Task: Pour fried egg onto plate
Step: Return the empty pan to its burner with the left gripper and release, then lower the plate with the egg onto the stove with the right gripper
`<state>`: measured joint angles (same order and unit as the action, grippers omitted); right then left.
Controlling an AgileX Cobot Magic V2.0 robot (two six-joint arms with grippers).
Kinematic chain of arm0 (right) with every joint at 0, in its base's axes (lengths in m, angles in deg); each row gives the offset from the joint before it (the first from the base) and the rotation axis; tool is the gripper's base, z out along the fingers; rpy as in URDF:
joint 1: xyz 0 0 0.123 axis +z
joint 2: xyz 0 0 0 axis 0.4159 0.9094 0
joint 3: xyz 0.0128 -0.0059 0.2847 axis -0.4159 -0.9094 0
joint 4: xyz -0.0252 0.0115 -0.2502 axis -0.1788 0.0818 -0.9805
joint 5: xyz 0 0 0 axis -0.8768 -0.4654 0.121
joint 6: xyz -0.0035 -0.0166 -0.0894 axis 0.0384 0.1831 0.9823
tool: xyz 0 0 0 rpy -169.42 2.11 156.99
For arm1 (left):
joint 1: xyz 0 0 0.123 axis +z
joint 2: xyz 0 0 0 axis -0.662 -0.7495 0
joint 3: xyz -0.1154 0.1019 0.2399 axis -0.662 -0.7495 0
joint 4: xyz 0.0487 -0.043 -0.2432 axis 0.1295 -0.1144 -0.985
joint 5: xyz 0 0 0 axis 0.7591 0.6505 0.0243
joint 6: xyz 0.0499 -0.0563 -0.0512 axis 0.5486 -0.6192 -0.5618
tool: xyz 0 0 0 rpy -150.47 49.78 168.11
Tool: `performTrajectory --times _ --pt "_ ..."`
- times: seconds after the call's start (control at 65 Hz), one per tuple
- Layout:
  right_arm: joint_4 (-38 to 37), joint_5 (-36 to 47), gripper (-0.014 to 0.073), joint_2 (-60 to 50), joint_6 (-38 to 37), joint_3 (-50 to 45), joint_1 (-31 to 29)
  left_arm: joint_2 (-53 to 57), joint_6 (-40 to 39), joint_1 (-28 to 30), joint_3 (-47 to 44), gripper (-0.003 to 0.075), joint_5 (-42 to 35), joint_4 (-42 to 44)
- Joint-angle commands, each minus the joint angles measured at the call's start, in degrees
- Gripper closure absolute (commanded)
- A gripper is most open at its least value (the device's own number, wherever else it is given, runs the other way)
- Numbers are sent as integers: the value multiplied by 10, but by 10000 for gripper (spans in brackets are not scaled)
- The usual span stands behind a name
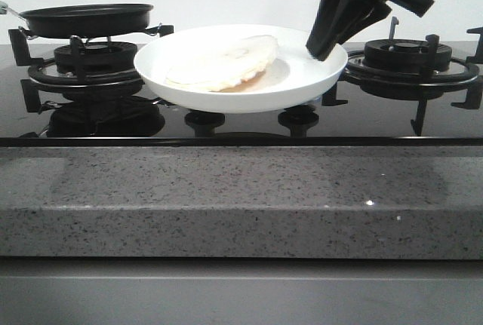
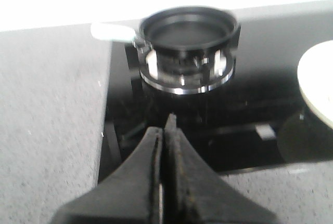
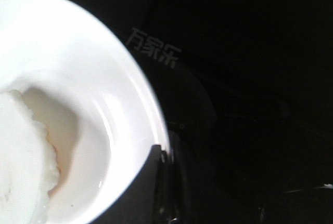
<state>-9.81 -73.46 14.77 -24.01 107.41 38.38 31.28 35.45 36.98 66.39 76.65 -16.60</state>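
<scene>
The fried egg [image 1: 223,62] lies pale and folded on the white plate [image 1: 302,84] in the middle of the hob; no yolk shows. My right gripper [image 1: 321,52] comes down from the upper right and is shut on the plate's right rim. In the right wrist view the fingertips [image 3: 156,154] pinch the rim of the plate [image 3: 119,94], with the egg [image 3: 21,156] inside. My left gripper [image 2: 166,130] is shut and empty, in front of the left burner. The plate's edge [image 2: 317,86] shows in the left wrist view.
The black frying pan [image 1: 87,19] sits empty on the left burner, with its pale handle [image 2: 112,30] pointing left. A second burner [image 1: 411,57] is at the right. A grey speckled counter edge [image 1: 241,197] runs along the front.
</scene>
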Motion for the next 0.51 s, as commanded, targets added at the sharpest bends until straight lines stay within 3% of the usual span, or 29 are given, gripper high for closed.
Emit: performTrajectory --times 0.0,0.492 --pt "25 16 632 -32 3 15 -1 38 -6 -5 -12 739 -70 -3" --pt "25 17 632 -32 3 15 -1 74 -6 -5 -40 739 -72 -3"
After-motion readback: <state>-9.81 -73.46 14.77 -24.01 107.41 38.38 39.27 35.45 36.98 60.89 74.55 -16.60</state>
